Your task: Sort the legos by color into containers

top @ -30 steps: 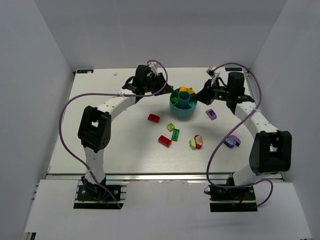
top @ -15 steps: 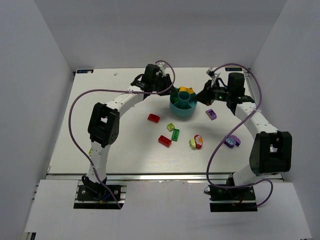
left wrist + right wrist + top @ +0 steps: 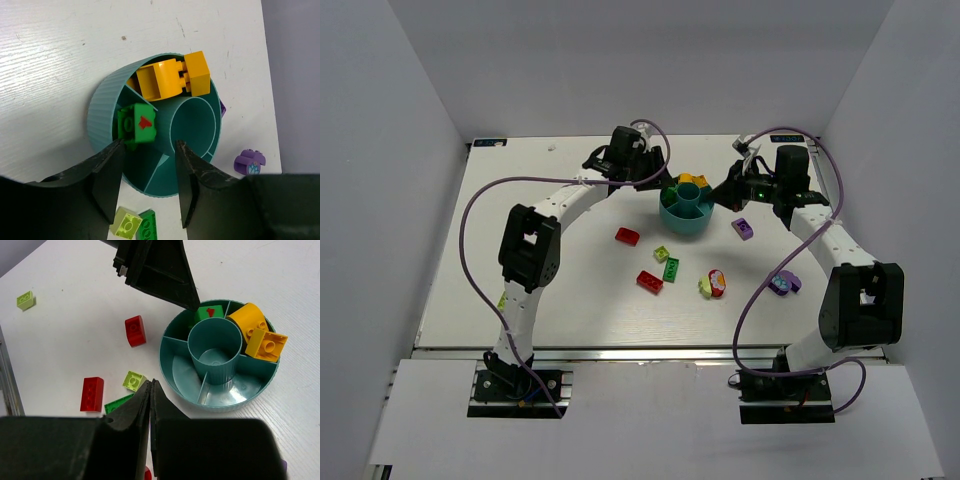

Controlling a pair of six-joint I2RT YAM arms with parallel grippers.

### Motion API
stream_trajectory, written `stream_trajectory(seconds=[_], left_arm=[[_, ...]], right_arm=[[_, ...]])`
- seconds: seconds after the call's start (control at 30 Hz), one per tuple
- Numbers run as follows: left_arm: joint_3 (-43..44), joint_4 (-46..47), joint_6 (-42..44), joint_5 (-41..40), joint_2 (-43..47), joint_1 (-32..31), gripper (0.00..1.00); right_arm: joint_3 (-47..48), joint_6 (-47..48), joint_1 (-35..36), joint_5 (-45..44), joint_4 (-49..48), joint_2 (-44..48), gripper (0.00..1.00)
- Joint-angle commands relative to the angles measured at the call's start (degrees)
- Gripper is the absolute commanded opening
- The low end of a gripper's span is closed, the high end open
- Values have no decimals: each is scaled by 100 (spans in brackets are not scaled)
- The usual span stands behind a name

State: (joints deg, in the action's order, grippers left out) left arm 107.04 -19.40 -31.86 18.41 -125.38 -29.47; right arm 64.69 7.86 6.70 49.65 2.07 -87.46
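**A:** What does the overhead view show?

**B:** A teal bowl [image 3: 686, 224] sits far-centre on a white table [image 3: 540, 290]. The left arm [image 3: 560, 205] reaches to its far-left rim, and the right arm [image 3: 820, 225] reaches to its right rim. Loose bricks lie near the bowl on the table: two red bricks [image 3: 627, 236], green and lime ones, and two purple pieces [image 3: 743, 228].

**A:** And the left wrist view?

**B:** The left fingers [image 3: 107, 180] are spread apart over the bowl, gripping nothing. Two green bricks lie in the far-left wedge. Two orange-yellow bricks [image 3: 160, 82] fill the far wedge.

**A:** The right wrist view?

**B:** The right fingers [image 3: 130, 425] are pressed together, with nothing visible between them. They are just outside the bowl. The central cup [image 3: 215, 347] and the other wedges in sight hold nothing. By my judgement only four bricks are sorted, so most of the task is left.
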Motion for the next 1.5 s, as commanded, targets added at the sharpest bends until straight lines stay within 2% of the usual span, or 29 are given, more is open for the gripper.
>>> stream_trajectory(seconds=[0.0, 0.1, 0.2, 0.23, 0.27, 0.33, 0.37, 0.4, 0.47, 0.5, 0.57, 0.6, 0.67, 0.7, 0.73, 0.8, 0.83, 0.93, 1.1, 1.23, 1.37, 1.47], left_arm=[[220, -38, 74, -22, 58, -32, 55], [238, -29, 74, -40, 93, -32, 55], [247, -11, 83, -188, 259, -32, 54], [238, -46, 109, -250, 330, -32, 53], [212, -64, 144, -416, 400, -32, 51], [63, -90, 215, -601, 672, -15, 47], [-25, -90, 232, -759, 786, -6, 38], [-139, -64, 215, -795, 1022, 3, 32], [-629, 50, 154, -909, 1313, 82, 15], [-850, 128, 58, -971, 1480, 108, 13], [-1640, 436, -83, -998, 2033, 249, 12], [-1947, 724, -249, -972, 2227, 371, 14], [-2920, 1024, -461, -989, 2868, 503, 29], [-3239, 1165, -662, -1015, 3079, 556, 47], [-3538, 1393, -751, -1041, 3281, 670, 54], [-4319, 1544, -935, -1042, 3853, 846, 62], [-4532, 1596, -989, -1050, 4020, 899, 65], [-5210, 1492, -1147, -1103, 4609, 1066, 66], [-6010, 1571, -1384, -1331, 5487, 1189, 67], [-6336, 1553, -1437, -1446, 5788, 1216, 67], [-6398, 1439, -1411, -1490, 5902, 1233, 67], [-6433, 1290, -1402, -1499, 5999, 1234, 67]], right_arm=[[-35, 75, -37, 115, 39, 142, 6], [-17, 207, -46, 168, 144, 142, 8], [122, 1065, -28, 781, 670, 133, 32], [184, 1434, -20, 1192, 942, 124, 48], [246, 2325, 33, 1353, 1589, 89, 55], [404, 3401, 260, 1425, 2347, 45, 68], [431, 4399, 384, 1320, 3004, 36, 69], [448, 4809, 507, 1180, 3245, 27, 71], [352, 5303, 892, 688, 3475, 10, 72], [291, 5392, 1008, 513, 3389, 18, 73], [115, 5131, 1420, -102, 3135, -34, 73], [71, 4625, 1544, -339, 2785, -60, 72], [-8, 3981, 1895, -1060, 2414, -183, 72], [-26, 3630, 2001, -1332, 2230, -245, 72], [-35, 3113, 2202, -1761, 2028, -393, 72], [-17, 2776, 2388, -2106, 1939, -517, 76], [-43, 2365, 2545, -2570, 1729, -613, 83], [236, 1554, 2731, -3346, 1734, -1007, 89], [756, -81, 2784, -3926, 2307, -1291, 89], [984, -679, 2951, -4725, 2614, -1405, 89], [1046, -1058, 2978, -4947, 2852, -1476, 89], [994, -1321, 2978, -4947, 2975, -1449, 81]])
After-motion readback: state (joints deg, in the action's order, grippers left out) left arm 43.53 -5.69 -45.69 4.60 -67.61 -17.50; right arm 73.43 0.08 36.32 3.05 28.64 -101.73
